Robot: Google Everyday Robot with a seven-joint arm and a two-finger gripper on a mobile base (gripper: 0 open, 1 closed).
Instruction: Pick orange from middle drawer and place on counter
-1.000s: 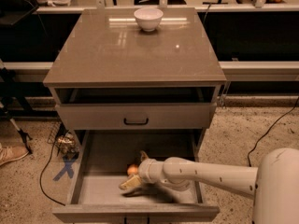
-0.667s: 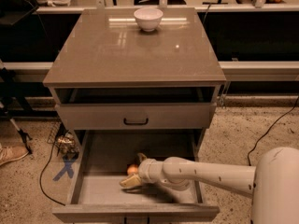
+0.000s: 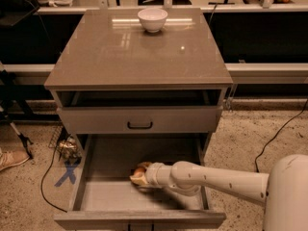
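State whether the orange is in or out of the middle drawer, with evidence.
In. The orange shows inside the open middle drawer, between its side walls, with the gripper right at it.

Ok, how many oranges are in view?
1: the orange sits mid-floor in the drawer, at the end effector, which partly covers it. Others could hide under the arm.

The robot's arm (image 3: 226, 181) is a smooth, off-white tube with no markings that can be made out. It swells into a rounded white joint (image 3: 185, 176), then narrows to a short cylindrical wrist. At its tip, the small pale tan claw (image 3: 138, 177) sits low inside the wide grey pulled-out drawer box (image 3: 113, 198). A large, domed white body shell (image 3: 288, 196) fills the lower right corner.
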